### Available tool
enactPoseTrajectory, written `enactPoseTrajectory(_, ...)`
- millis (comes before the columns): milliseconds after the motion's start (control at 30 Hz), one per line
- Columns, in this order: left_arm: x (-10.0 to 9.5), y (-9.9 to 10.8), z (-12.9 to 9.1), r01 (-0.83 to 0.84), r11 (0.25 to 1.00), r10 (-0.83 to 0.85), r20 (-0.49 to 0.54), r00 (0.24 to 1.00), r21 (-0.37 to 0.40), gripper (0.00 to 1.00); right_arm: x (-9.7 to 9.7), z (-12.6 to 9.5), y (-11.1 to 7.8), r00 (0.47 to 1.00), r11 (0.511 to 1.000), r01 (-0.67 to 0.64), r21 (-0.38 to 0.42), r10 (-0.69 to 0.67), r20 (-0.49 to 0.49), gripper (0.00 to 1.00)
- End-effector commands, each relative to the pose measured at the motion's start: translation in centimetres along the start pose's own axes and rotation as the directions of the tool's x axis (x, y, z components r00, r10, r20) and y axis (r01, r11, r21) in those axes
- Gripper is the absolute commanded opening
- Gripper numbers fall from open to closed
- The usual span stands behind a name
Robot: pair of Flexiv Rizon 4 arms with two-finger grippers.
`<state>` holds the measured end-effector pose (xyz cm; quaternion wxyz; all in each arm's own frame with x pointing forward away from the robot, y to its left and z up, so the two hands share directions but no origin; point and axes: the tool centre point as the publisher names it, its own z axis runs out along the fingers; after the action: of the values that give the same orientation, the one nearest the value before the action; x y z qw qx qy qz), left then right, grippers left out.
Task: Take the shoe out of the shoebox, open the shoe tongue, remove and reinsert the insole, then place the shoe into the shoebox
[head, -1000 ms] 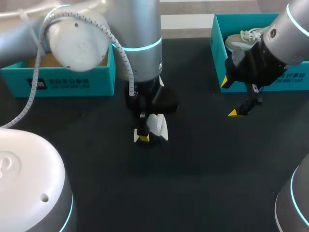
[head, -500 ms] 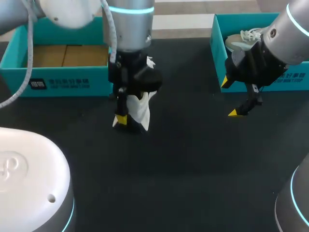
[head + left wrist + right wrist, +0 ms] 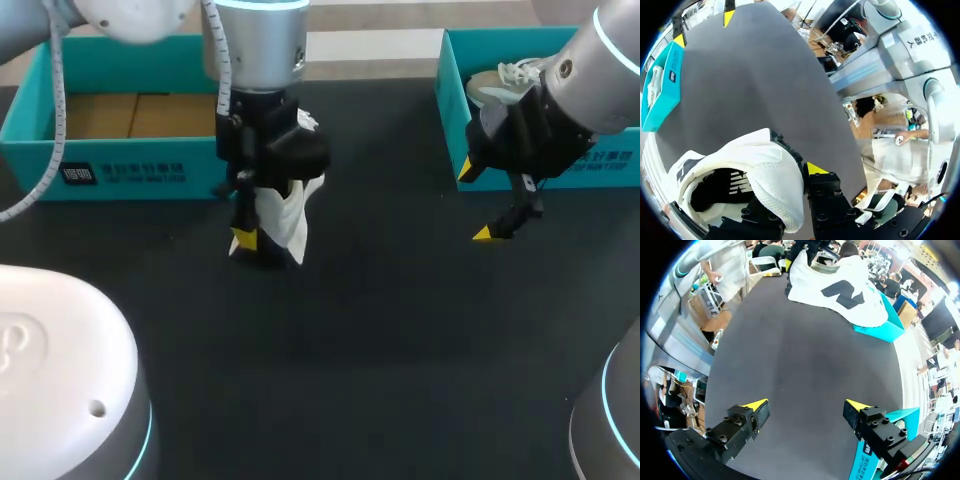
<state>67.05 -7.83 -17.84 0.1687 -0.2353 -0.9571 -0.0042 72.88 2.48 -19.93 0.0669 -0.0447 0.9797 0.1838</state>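
Observation:
My left gripper (image 3: 250, 238) is shut on the side wall of a white shoe (image 3: 287, 215), which hangs with its toe to the back, just in front of the open teal shoebox (image 3: 120, 172) at the left. In the left wrist view the shoe (image 3: 760, 170) fills the space at the gripper (image 3: 790, 177), with one yellow fingertip (image 3: 814, 168) showing outside it and the other hidden. My right gripper (image 3: 475, 203) stands open over the table in front of the right-hand box. The right wrist view shows its gripper (image 3: 806, 405) with nothing between the fingers and the held shoe (image 3: 840, 287) far ahead.
A second teal shoebox (image 3: 452, 100) at the back right holds another pale shoe (image 3: 505, 80). The left box shows a brown cardboard bottom (image 3: 130, 115). Dark table surface (image 3: 400, 330) lies between and in front of both arms.
My left arm has carried the shoe leftward and back toward the left shoebox. The right arm has not moved.

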Motion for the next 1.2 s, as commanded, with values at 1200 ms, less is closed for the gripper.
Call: enactPoseTrajectory(1200,-0.2,30.1,-6.3,0.042,0.997,-0.045,0.033,0.998,0.072,0.00,0.0,0.2,0.0,1.000,1.000,0.000,0.002,0.000,0.000,1.00)
